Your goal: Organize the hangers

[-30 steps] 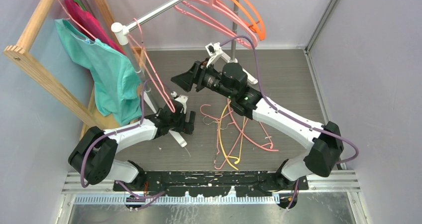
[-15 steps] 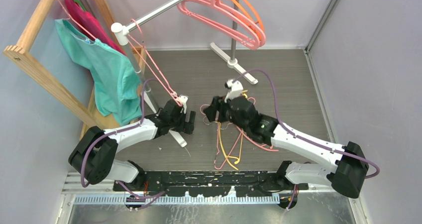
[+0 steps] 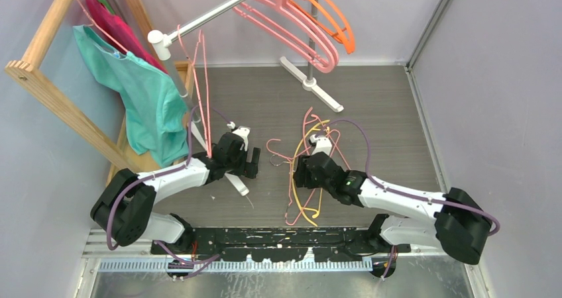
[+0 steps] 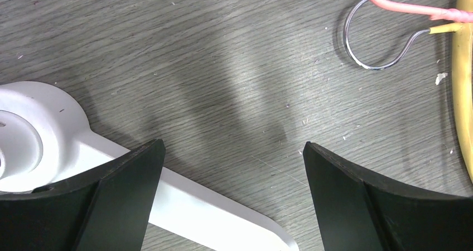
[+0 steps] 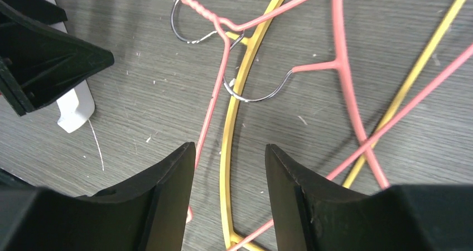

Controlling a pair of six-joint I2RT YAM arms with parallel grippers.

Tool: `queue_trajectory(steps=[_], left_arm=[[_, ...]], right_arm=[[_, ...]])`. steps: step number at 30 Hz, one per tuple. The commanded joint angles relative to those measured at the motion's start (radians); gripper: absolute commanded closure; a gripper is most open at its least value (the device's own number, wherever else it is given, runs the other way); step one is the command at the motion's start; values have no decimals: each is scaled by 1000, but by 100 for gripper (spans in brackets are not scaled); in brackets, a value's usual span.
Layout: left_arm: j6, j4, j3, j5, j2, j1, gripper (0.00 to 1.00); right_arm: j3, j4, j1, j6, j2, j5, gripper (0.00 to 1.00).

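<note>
The loose thin hangers (image 3: pixel 291 198) lie tangled on the floor (image 4: pixel 223 95), directly beneath my right claw (image 5: pixel 230 198). That claw is about half open and grips nothing. A yellow hanger (image 5: pixel 226 145) runs lengthwise through the gap between its fingers, and a pink wire hanger (image 5: pixel 216 95) slants in just beside the left finger. Ahead of the fingertips two bare metal hooks cross those wires.

My left claw (image 4: pixel 231 198) is wide open and empty, over bare floor. The rack's white foot (image 4: pixel 33 134) passes under its left finger. Ahead and to its right lies a wire hook (image 4: pixel 372 67), where pink and yellow wire ends meet.

Well beyond both claws, thick pink hangers (image 3: pixel 298 25) and an orange hanger (image 3: pixel 341 26) hang on the rail (image 3: pixel 212 12). A hanging thin pink hanger (image 3: pixel 205 79) drops from the rail's near end; seen from above, its lower tip sits over my left wrist, though I cannot tell whether they touch. Left of that arm stands a wooden frame (image 3: pixel 53 102) draped with a teal garment (image 3: pixel 146 106).
</note>
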Motion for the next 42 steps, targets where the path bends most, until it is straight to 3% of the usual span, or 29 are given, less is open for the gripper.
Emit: queue_trajectory(steps=[1, 15, 21, 23, 31, 37, 42], left_arm=[[-18, -5, -4, -14, -35, 0, 2], [-26, -3, -5, -12, -35, 0, 2], [-27, -55, 16, -3, -65, -4, 2], [-28, -88, 27, -8, -88, -13, 2], [-88, -167, -12, 7, -218, -36, 2], [-144, -215, -74, -19, -273, -40, 2], [-161, -279, -87, -44, -346, -41, 2]], right_arm=[[34, 113, 24, 24, 57, -40, 46], [29, 240, 69, 47, 258, -120, 56], [32, 226, 71, 39, 232, -98, 92], [32, 203, 73, 36, 190, -84, 98], [89, 90, 71, -42, 21, 4, 99], [187, 38, 66, -107, -9, 53, 99], [223, 86, 22, -99, -9, -25, 99]])
